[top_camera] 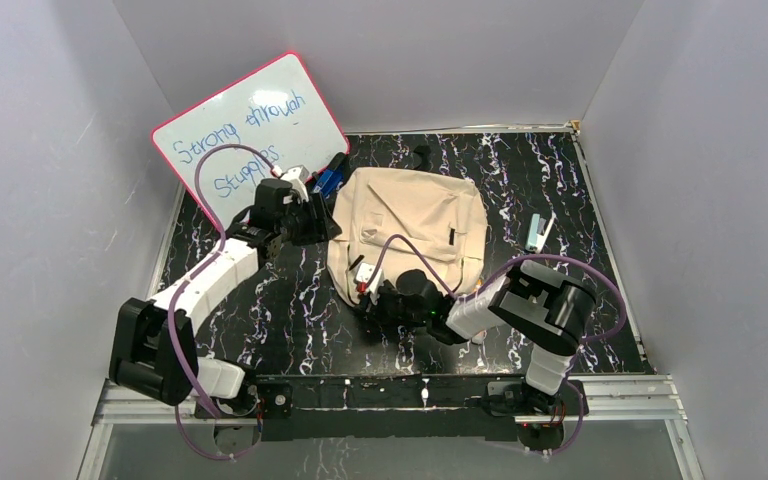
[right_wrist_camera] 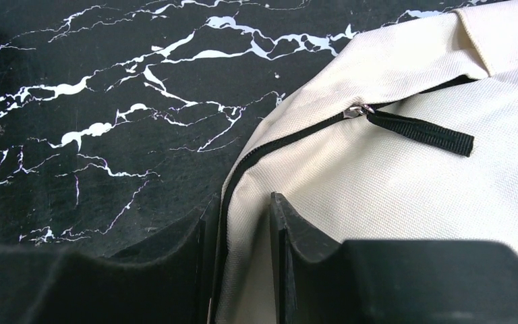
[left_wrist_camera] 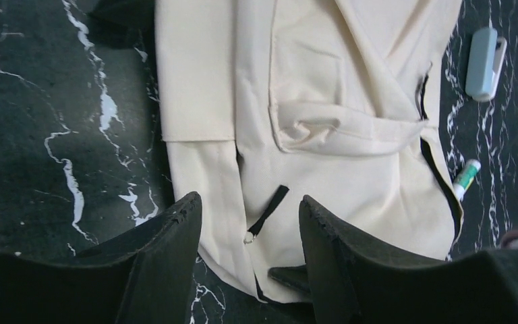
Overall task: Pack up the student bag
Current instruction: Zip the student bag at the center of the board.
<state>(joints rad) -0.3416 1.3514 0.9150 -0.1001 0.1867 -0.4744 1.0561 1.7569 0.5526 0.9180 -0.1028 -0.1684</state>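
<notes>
On the black marble table (top_camera: pixel 290 310) I see the student bag (top_camera: pixel 415 220) lying flat at centre. My right gripper (right_wrist_camera: pixel 241 200) pinches its zippered near edge; my left gripper (left_wrist_camera: pixel 249 206) hangs spread over its left side.

Matt woven-cloth student bag (right_wrist_camera: pixel 391 202), glossy table (right_wrist_camera: pixel 74 67)

Left fingers (left_wrist_camera: pixel 175 243) spread wide; right fingers (right_wrist_camera: pixel 293 233) pinched on student bag (right_wrist_camera: pixel 391 196) edge.

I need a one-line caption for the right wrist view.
Right gripper pinching the zippered edge of the beige student bag on a black marble-patterned table.
</notes>
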